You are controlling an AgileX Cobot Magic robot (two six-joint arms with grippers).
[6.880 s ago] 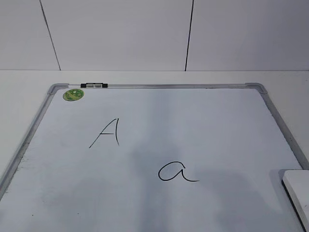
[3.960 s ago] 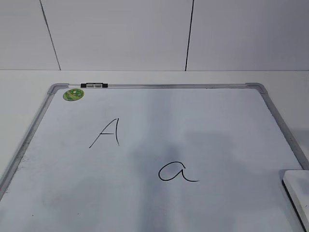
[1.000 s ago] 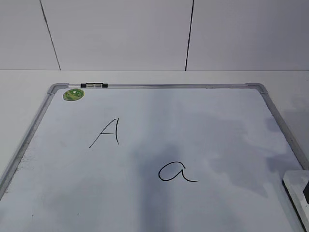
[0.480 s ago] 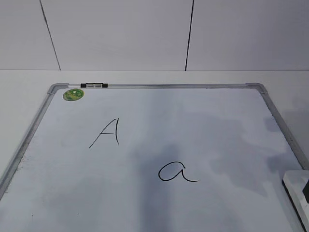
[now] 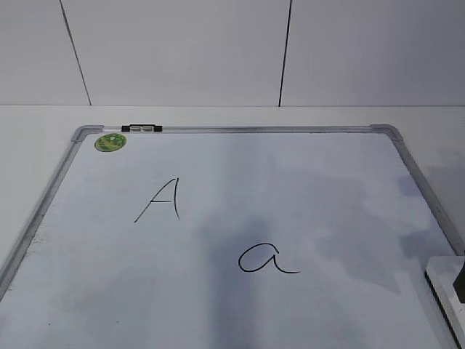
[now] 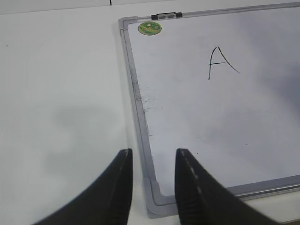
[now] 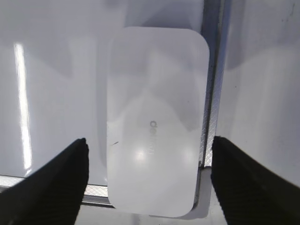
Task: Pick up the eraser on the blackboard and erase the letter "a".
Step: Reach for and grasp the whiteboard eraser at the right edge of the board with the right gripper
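The blackboard point(image 5: 407, 163) is a white board with a silver frame, lying flat. The letter "a" point(image 5: 267, 259) is in black near its middle. The eraser point(image 7: 157, 122), white with a small grey logo, lies on the board's corner by the frame; it also shows in the exterior view point(image 5: 445, 287) at the lower right edge. My right gripper point(image 7: 149, 140) is open above the eraser, one finger on each long side, not touching it. One dark finger point(image 5: 461, 279) shows in the exterior view. My left gripper point(image 6: 153, 152) is open and empty above the board's near left corner.
A capital "A" point(image 5: 161, 200) is written left of the "a". A round green sticker point(image 5: 110, 142) and a small black-and-silver clip point(image 5: 142, 129) sit at the board's far left corner. White table point(image 6: 61, 93) surrounds the board; a white wall stands behind.
A dark finger of my right gripper has come into view at the right edge over the eraser. Shadows have spread over the board's right side. The letters and eraser have not moved.
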